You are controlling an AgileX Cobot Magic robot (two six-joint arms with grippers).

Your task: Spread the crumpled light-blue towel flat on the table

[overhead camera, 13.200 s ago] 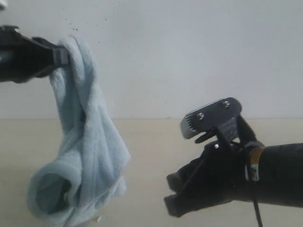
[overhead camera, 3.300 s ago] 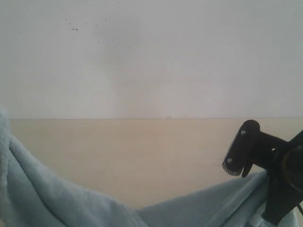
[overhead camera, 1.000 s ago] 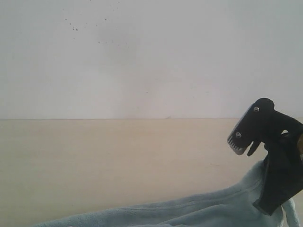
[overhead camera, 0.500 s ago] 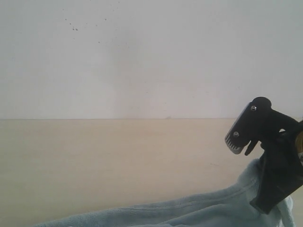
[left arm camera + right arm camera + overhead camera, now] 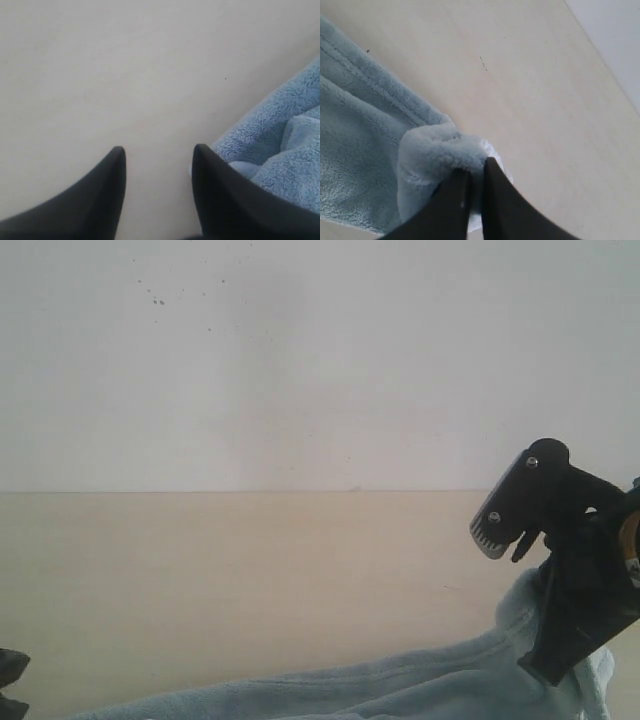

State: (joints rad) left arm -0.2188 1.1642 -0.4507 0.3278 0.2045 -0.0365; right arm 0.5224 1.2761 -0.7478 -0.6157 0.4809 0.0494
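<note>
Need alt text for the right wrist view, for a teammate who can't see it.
The right gripper is shut on a bunched fold of the light-blue towel, the rest lying on the pale beige table. A sliver of white wall shows beyond.

Beige table [image 5: 250,580]; towel [image 5: 400,688] seemingly lies on it.

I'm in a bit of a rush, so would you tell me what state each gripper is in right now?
Left gripper: open, holding nothing, beside the towel.
Right gripper: shut on a bunched part of the towel.
</note>
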